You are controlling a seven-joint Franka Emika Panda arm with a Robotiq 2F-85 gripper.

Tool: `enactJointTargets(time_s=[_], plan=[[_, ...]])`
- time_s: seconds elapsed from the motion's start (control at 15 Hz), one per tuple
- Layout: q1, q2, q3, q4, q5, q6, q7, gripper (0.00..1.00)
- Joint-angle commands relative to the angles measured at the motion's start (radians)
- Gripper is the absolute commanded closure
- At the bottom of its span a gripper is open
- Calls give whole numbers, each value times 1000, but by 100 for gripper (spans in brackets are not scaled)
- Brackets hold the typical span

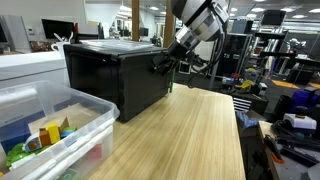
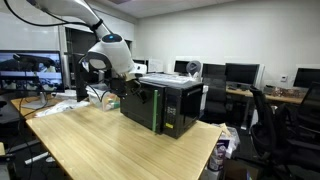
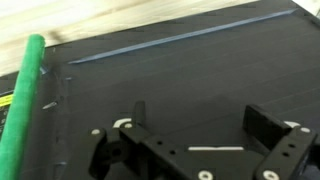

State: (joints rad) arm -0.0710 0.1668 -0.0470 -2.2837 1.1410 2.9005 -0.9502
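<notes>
A black microwave-like box (image 1: 115, 75) stands on the wooden table (image 1: 190, 140); it also shows in an exterior view as the black box (image 2: 165, 103). My gripper (image 1: 163, 62) hangs right at the box's front face, open, with nothing between its fingers. In the wrist view the gripper (image 3: 200, 118) faces the flat black panel (image 3: 180, 70) at close range, jaws spread wide. A green bar (image 3: 22, 105), the handle, runs down the left edge of that panel. The fingertips look close to the panel; contact cannot be told.
A clear plastic bin (image 1: 45, 130) with several coloured items sits at the near left of the table. Desks with monitors (image 2: 240, 72), office chairs (image 2: 270, 115) and cluttered shelves (image 1: 285, 60) surround the table. The table edge (image 1: 240, 140) runs near the right.
</notes>
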Motion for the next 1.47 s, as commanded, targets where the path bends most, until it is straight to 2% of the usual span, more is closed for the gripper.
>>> enactJointTargets(time_s=[0.0, 0.2, 0.4, 1.0, 1.13, 1.4], plan=[[1, -40, -32, -44, -88, 19, 45, 0], [4, -46, -65, -51, -153, 23, 77, 0], [6, -30, -81, -30, -162, 46, 91, 0], [15, 141, 12, 192, 65, 199, 68, 0], [22, 127, 1, 153, 23, 174, 90, 0], [69, 57, -101, 2, -223, 53, 205, 0]])
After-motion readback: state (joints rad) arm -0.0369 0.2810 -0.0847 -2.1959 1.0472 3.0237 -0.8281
